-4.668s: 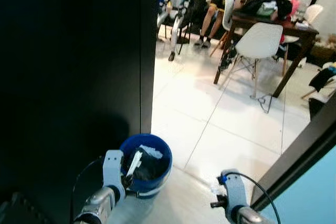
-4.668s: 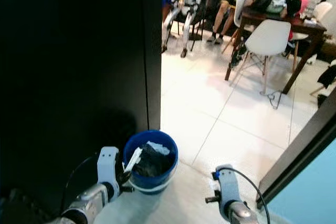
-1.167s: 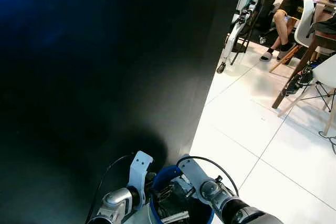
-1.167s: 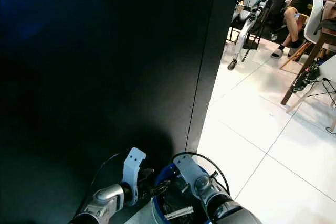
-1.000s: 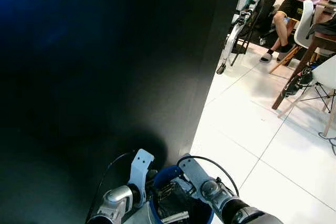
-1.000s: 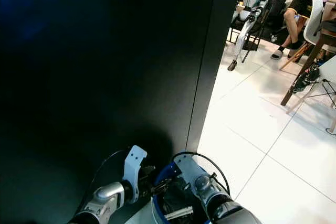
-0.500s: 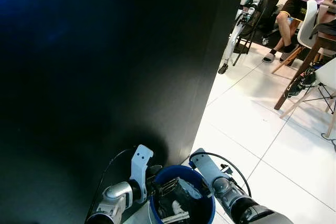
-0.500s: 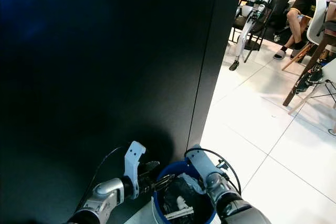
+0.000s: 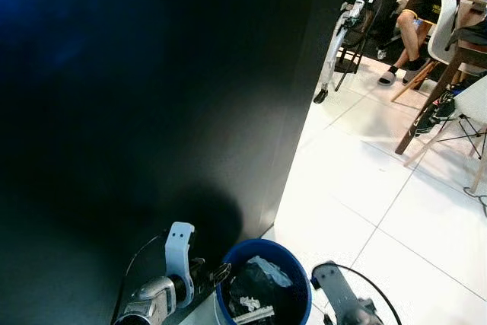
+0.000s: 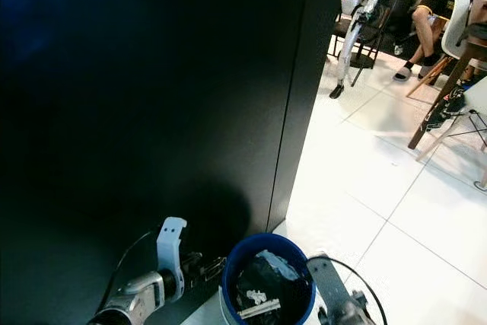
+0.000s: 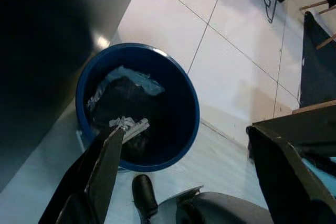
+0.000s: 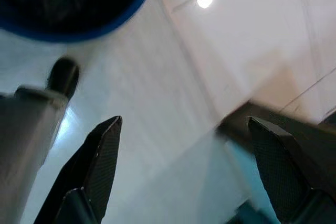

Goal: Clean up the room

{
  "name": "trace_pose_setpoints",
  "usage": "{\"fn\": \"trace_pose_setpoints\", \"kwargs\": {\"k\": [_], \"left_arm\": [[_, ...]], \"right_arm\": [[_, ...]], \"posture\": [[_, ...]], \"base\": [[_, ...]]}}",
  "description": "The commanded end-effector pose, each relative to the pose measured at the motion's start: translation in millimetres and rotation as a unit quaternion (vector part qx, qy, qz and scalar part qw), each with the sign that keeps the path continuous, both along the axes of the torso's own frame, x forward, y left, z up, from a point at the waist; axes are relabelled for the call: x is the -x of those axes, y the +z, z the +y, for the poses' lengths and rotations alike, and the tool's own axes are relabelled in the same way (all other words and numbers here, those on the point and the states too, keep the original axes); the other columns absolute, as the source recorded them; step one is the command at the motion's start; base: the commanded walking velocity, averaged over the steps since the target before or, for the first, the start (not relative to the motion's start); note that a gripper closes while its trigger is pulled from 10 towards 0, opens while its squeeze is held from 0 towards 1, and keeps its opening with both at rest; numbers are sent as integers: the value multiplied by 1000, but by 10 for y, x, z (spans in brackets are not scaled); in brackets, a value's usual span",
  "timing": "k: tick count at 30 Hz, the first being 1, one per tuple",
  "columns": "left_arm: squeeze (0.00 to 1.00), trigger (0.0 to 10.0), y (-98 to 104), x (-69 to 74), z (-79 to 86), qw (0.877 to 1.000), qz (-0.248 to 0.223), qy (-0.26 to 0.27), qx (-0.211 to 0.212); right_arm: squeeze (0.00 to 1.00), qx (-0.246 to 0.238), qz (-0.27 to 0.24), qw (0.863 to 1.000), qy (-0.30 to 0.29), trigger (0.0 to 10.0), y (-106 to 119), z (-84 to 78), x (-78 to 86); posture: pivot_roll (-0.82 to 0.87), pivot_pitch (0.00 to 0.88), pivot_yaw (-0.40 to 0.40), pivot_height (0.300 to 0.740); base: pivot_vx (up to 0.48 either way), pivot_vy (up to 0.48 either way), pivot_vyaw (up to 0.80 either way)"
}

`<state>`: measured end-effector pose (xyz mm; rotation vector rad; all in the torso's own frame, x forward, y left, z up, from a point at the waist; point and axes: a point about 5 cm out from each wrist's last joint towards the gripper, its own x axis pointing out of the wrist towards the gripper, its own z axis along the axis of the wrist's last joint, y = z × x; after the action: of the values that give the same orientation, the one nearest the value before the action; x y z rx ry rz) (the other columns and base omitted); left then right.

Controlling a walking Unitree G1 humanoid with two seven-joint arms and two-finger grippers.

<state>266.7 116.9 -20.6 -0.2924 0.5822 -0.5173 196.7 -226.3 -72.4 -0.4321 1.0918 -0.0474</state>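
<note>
One blue bin (image 9: 263,279), round, standing on the white tiled floor (image 9: 365,188) just beside the corner of a tall black panel (image 9: 152,97).
- Contents: black liner with crumpled pale scraps (image 11: 128,125) lying on top.
- Left gripper (image 11: 184,145): just beside the blue bin on the panel side, above its rim in the left wrist view; fingers spread wide, nothing between them.
- Right gripper (image 12: 184,166): beside the blue bin on the side away from the panel, over bare floor; fingers wide apart, holding nothing.
- Floor: glossy, large tiles with thin dark joints, a ceiling light reflected in it.
- Beyond the blue bin, well apart: a wooden counter (image 9: 449,58), a white chair (image 9: 475,104), a seated person's legs (image 9: 407,32), and another humanoid robot (image 9: 346,24) near the panel's far edge.
</note>
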Motion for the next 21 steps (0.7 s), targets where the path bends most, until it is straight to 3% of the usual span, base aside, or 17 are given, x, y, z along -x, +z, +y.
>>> {"fn": "trace_pose_setpoints", "kwargs": {"k": [1, 13, 21], "left_arm": [[0, 10000, -67, 68, -33, 1000, 22, -8, -5], [0, 10000, -153, 162, -45, 998, 51, -15, -14], [0, 10000, -239, 244, 51, 996, 77, 12, -31]], "right_arm": [[0, -9, 8, 1000, -24, 10000, -26, -36, 66], [0, -14, 11, 999, -35, 10000, -39, -53, 100], [0, -20, 8, 999, -37, 10000, -42, -38, 100]], "posture": [[170, 60, -36, 724], [162, 43, -28, 724], [161, 39, -27, 724]], "base": [[-480, 0, 0], [-480, 0, 0], [-480, 0, 0]]}}
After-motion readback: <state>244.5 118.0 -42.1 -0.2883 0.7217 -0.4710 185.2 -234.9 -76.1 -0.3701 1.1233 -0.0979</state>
